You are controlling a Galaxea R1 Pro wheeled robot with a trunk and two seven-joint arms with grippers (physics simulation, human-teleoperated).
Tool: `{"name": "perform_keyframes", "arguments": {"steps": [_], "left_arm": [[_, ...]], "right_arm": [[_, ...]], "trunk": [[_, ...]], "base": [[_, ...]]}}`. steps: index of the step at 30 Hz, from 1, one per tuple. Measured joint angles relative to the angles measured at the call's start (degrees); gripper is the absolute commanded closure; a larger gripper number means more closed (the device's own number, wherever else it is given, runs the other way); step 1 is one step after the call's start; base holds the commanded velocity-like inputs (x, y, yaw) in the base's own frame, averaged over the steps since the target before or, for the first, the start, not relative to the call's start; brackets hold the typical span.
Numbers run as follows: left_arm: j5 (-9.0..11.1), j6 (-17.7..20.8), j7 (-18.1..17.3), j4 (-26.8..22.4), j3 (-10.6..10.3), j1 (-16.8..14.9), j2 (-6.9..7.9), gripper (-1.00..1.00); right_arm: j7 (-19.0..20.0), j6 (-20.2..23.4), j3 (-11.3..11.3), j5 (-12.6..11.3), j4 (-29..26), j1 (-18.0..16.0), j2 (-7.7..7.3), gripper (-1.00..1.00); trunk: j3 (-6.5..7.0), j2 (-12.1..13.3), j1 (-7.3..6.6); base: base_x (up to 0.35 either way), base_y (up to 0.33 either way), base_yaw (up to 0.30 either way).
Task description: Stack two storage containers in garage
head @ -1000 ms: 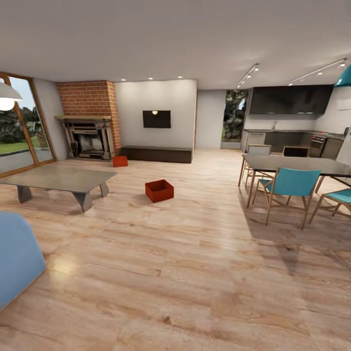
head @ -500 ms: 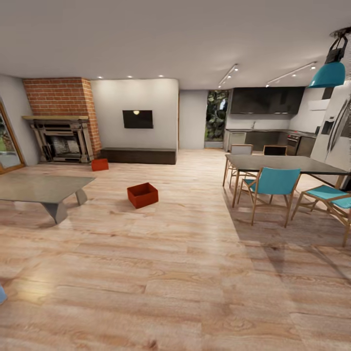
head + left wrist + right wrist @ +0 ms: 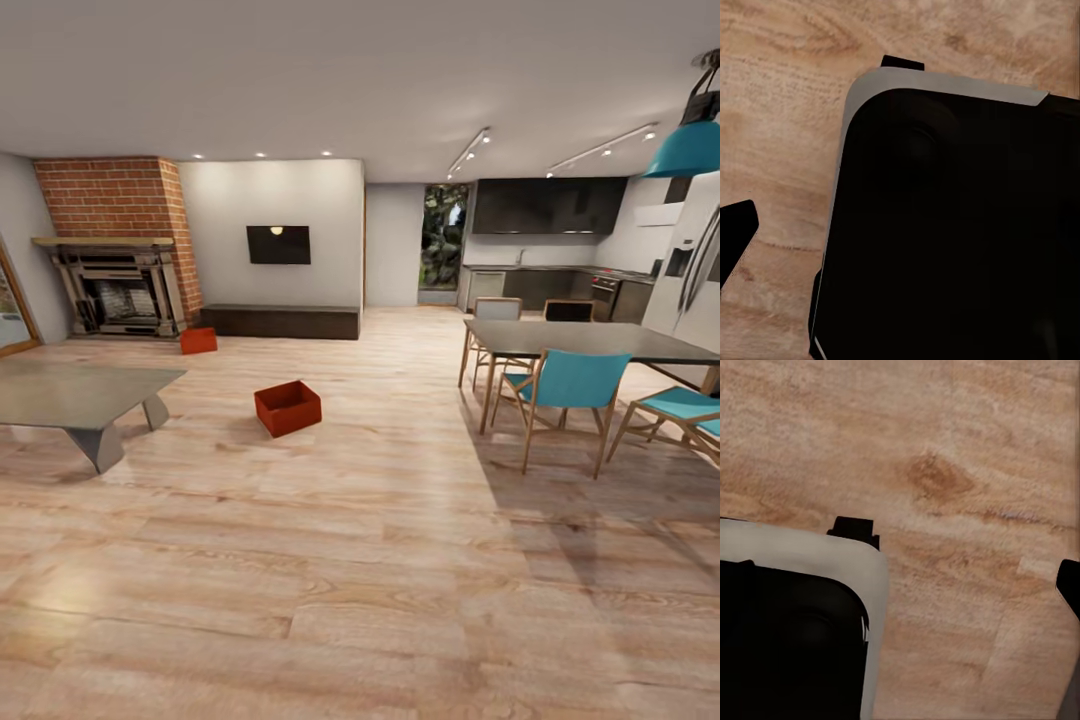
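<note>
Two storage containers on the living room floor, robot well back from both.

Near container (image 3: 288,407) sits open-topped on the light wood-plank floor (image 3: 380,560), turned at an angle, between the grey coffee table (image 3: 75,398) and the dining table (image 3: 590,342). Far container (image 3: 198,340) is on the floor just in front of the brick fireplace (image 3: 115,250), off the end of the long low dark bench (image 3: 280,321) — nothing on it. Black wall screen (image 3: 278,244) hangs above the bench. Teal chairs (image 3: 568,392) stand around the dining table, with a kitchen behind them. Both wrist views look down at plank floor past the robot's dark, grey-edged body (left (image 3: 945,225), right (image 3: 795,630)) — jaws' state: cannot tell for either arm.
</note>
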Motion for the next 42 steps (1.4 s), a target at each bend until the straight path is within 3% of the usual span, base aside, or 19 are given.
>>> {"name": "perform_keyframes", "arguments": {"steps": [42], "left_arm": [[-0.01,0.03,0.00,0.00,-0.01,0.00,0.00,-1.00]], "right_arm": [[-0.06,0.38,-0.25,-0.34,0.08,0.00,0.13,-1.00]], "trunk": [[0.00,0.00,0.00]], "base": [[0.323,0.000,0.000]]}}
